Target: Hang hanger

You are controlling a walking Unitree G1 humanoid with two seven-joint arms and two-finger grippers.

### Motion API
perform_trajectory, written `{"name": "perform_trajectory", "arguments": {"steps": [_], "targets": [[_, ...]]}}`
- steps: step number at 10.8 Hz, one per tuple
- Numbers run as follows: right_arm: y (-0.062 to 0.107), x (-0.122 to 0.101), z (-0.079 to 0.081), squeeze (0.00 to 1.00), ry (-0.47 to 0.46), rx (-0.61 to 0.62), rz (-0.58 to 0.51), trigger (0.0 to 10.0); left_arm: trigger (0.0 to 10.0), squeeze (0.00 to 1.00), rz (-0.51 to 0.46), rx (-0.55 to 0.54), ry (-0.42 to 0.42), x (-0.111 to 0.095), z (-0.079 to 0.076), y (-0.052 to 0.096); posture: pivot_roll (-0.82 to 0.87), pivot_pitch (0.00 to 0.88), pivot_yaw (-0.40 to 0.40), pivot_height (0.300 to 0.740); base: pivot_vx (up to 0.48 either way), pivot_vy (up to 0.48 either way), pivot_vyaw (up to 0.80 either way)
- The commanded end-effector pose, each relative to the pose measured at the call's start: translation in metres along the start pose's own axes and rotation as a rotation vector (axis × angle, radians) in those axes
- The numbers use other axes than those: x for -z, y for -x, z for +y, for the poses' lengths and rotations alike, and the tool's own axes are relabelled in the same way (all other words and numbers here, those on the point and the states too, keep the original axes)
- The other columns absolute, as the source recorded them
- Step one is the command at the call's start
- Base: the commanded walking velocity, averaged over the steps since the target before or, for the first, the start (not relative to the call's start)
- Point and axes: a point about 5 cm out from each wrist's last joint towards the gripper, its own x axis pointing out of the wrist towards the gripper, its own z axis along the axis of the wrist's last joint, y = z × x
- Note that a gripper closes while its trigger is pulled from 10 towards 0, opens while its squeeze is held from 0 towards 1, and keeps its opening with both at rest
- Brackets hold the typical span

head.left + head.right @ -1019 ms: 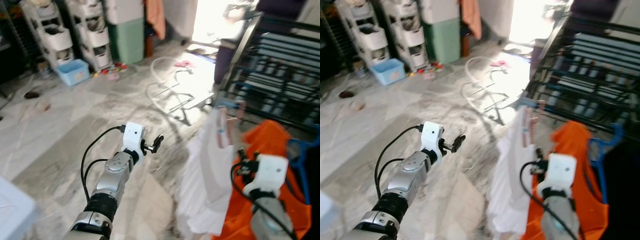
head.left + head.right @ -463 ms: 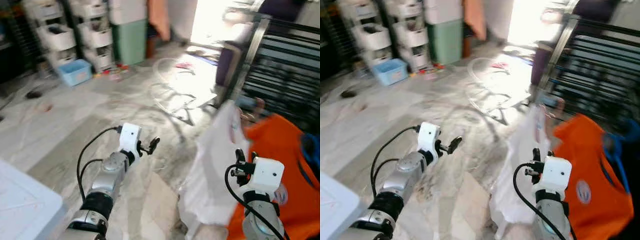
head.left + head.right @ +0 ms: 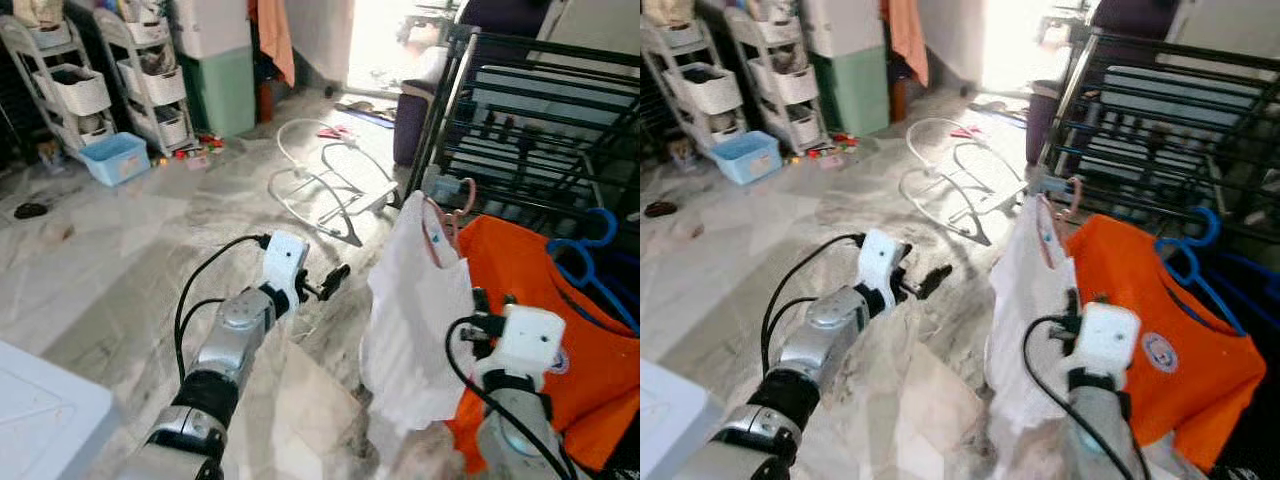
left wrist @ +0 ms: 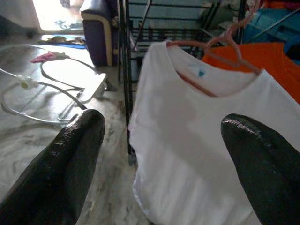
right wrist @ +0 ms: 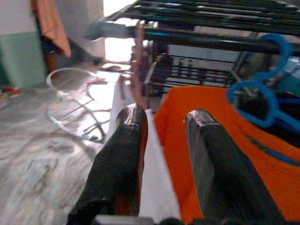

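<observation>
Hanger (image 3: 447, 212) carrying white shirt (image 3: 415, 310) is sitting at your 1 o'clock, by drying rack (image 3: 530, 130). Left gripper (image 3: 330, 280) is hovering spread wide, empty. Right gripper (image 5: 164, 154) is pinching the hanger's shoulder. You're handling light, floppy cloth; grip stiff plastic only.

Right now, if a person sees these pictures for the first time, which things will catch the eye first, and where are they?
The bright orange shirt on a blue hanger stands out, hanging at the black drying rack on the robot's right. Just beside it, a white shirt on a pink hanger is held up by the right gripper. The left gripper, fingers open, reaches out over the marble floor.
</observation>
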Motion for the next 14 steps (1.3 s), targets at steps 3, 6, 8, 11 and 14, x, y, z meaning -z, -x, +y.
{"name": "perform_trajectory", "arguments": {"steps": [3,6,8,11,14], "targets": [[0.009,0.003,-0.005,0.00,-0.009,0.043,-0.006,10.0,10.0,0.00,0.000,0.008,0.020,0.010,-0.007,0.004,0.02,0.000,0.008,0.740,0.388,0.000,0.00],[0.018,0.003,-0.008,0.00,-0.007,0.058,0.001,10.0,10.0,0.00,0.006,0.030,0.014,0.013,-0.016,0.004,0.01,0.000,0.003,0.740,0.215,0.000,0.00],[0.016,0.001,-0.010,0.00,0.002,0.071,-0.003,10.0,10.0,0.00,-0.001,0.038,0.037,0.012,-0.018,0.002,0.01,0.000,-0.002,0.740,0.000,0.000,0.00],[0.014,-0.002,-0.014,0.00,0.033,0.066,-0.014,10.0,10.0,0.00,-0.004,0.023,0.067,0.013,-0.021,0.000,0.02,0.000,-0.018,0.740,0.000,0.000,0.00],[0.000,-0.008,-0.042,0.00,0.104,0.059,0.036,10.0,10.0,0.00,-0.003,0.004,0.071,0.011,-0.020,-0.002,0.02,0.000,-0.033,0.740,0.000,0.000,0.00]]}}
